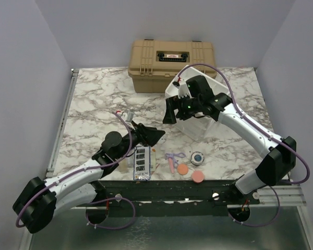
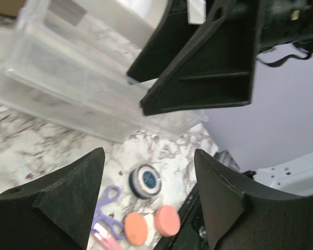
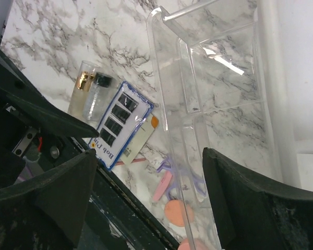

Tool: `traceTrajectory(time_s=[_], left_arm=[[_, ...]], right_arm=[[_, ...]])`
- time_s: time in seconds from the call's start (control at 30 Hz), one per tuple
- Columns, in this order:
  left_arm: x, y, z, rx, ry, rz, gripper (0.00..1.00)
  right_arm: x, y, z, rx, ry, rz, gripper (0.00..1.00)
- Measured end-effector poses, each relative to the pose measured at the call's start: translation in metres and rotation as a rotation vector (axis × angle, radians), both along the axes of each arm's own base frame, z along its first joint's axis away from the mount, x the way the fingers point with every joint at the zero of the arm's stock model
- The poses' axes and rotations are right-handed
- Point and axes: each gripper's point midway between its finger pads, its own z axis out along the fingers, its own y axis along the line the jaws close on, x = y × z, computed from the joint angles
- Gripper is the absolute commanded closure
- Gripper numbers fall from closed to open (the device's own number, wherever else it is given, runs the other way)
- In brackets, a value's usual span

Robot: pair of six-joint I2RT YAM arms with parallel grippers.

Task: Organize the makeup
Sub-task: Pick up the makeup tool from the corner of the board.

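Left gripper (image 2: 149,152) (jaws apart, empty) — right gripper (image 1: 171,115) wide beside organizer (image 1: 196,130)

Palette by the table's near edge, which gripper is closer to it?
Left. The left gripper hovers just past the far end of the palette. The right gripper is farther back, at the left side of the organizer.

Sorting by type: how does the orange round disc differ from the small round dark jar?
The orange round disc is plain, one colour; the small round dark jar has a dark rim around a bluish top. The jar lies farther than the disc from the near edge of the marble table. Both are round, lying flat.
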Motion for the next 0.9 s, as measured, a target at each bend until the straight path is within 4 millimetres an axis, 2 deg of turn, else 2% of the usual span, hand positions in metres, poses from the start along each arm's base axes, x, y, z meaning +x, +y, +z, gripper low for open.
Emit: traceTrajectory(time_s=[0.2, 0.3, 0.47, 0.57, 0.73, 0.9], left_arm=[[0.005, 0.025, -0.025, 0.129, 0.055, 0.117, 0.23], [0.01, 0.044, -0.044, 0.203, 0.106, 0.209, 0.19], [0.016, 0.075, -0.06, 0.288, 0.17, 0.358, 0.14], [0.018, 0.091, -0.066, 0.331, 0.195, 0.432, 0.14], [0.017, 0.106, -0.08, 0.397, 0.232, 0.487, 0.14], [0.016, 0.114, -0.09, 0.446, 0.269, 0.519, 0.13]], right_arm=[[0.0, 0.001, 0.003, 0.008, -0.008, 0.0, 0.09], [0.004, -0.003, 0.007, 0.001, -0.029, -0.03, 0.08], [0.009, -0.015, 0.032, 0.007, -0.119, -0.086, 0.09], [0.004, -0.016, 0.052, 0.049, -0.163, -0.082, 0.1], [0.0, -0.004, 0.07, 0.123, -0.17, -0.054, 0.11], [0.023, 0.001, 0.064, 0.075, -0.183, -0.146, 0.11]])
